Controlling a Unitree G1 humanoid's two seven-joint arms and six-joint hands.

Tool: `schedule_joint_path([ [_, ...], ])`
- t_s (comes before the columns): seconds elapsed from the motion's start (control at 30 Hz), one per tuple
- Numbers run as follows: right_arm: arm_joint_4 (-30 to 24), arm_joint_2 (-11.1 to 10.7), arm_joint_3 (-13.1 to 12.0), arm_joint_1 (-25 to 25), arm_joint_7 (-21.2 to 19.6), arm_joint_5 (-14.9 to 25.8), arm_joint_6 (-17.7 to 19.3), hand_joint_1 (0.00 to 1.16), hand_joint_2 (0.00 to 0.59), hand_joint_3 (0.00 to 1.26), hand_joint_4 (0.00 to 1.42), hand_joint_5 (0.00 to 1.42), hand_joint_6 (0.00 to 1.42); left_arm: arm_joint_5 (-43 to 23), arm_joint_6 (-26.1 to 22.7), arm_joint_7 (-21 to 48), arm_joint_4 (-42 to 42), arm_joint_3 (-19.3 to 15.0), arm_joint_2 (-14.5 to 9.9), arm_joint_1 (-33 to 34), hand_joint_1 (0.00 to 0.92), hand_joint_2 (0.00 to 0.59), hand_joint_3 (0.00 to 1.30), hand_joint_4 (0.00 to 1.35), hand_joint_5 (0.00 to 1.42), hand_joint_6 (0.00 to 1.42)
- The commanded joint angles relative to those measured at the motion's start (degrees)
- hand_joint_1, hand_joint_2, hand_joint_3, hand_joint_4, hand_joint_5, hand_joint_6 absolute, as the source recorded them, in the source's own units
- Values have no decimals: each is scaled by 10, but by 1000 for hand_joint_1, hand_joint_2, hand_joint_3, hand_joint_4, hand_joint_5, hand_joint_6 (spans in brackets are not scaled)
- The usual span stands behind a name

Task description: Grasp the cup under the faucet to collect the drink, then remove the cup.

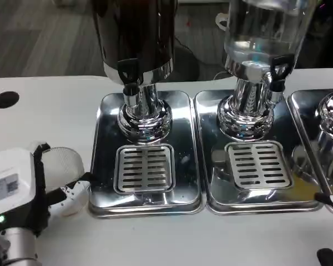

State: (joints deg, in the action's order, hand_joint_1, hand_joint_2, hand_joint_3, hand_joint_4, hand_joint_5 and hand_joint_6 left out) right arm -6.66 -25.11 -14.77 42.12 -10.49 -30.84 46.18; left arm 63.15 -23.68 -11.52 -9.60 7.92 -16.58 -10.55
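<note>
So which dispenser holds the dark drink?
Look at the row of shiny steel trays on the white table. The dark dispenser stands on the leftmost tray, nearest the robot's left hand. Its neighbour, the clear dispenser, looks transparent.

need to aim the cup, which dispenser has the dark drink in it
The left dispenser, nearest the left hand holding the cup. Its tank is dark; the middle dispenser holds clear liquid.

Mirror-bright chrome on the trays (188,149), glossy and smooth, slotted metal grilles (144,168) duller; polished metal pedestals (144,113). Dark glossy tank (136,33), clear glassy tank (266,27). Matt white table (44,111). Cup (64,166) looks clear ribbed plastic.
</note>
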Motion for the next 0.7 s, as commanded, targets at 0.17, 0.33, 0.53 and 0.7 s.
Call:
schedule_joint_path([
  [0.17,6,5,6,-7,7,6,-1,235,378,164,0,0,0,-3,24,-12,-83,-6,-7,-14,370,168,436,500,699,877],
  [0.33,10,7,10,-9,7,7,1,235,378,166,0,0,0,4,25,8,-99,0,-4,8,370,168,437,500,700,879],
  [0.53,26,3,3,-1,1,14,13,235,378,167,0,0,0,18,13,31,-70,22,10,61,370,169,438,502,701,881],
  [0.7,35,2,-6,4,0,21,25,238,376,169,0,0,0,27,0,34,-37,49,25,96,370,169,438,507,701,884],
])
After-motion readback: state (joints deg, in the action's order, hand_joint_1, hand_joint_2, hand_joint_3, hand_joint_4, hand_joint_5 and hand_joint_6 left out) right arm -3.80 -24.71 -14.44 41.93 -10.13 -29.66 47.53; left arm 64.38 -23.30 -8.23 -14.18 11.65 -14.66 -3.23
